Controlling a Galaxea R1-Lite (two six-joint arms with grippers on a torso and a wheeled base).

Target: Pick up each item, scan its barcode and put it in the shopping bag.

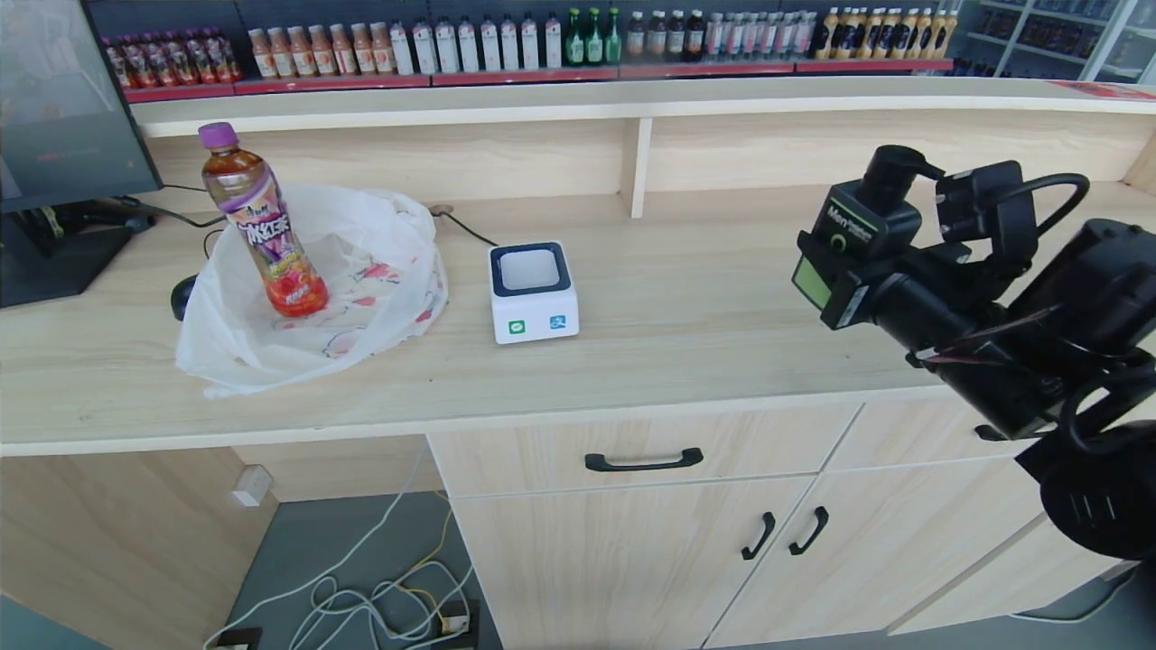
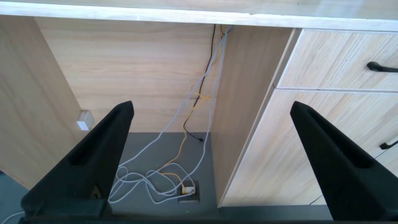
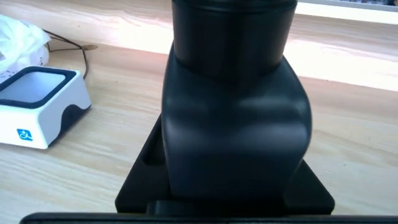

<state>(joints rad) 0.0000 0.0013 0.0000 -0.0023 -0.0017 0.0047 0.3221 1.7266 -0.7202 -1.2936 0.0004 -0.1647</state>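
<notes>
Head view: a drink bottle point(image 1: 266, 226) with a purple cap stands upright inside the white shopping bag point(image 1: 379, 271), left of centre on the wooden counter point(image 1: 686, 361). The white cube barcode scanner point(image 1: 533, 291) sits just right of the bag, window facing up. Right side of frame: the right gripper point(image 1: 862, 289) is pinching a black bottle point(image 1: 858, 226) with a green label, held above the counter and well apart from the scanner. A dark monitor point(image 1: 54, 99) is in the upper left, and a shelf point(image 1: 542, 41) of drinks runs along the top. A black drawer handle point(image 1: 643, 462) sits lower centre.

Left wrist view: the left gripper point(image 2: 211, 107) is spread wide, its black fingers point(image 2: 93, 162) at either side with nothing between them. It sits out in front of the counter, facing tangled cables point(image 2: 155, 180) and a power strip point(image 2: 188, 190) on the floor.

Right wrist view: the black bottle stands up the middle, close to the lens (the finger pads themselves are hidden behind it). The scanner is at left centre on the counter, a corner of the bag in the upper left.
</notes>
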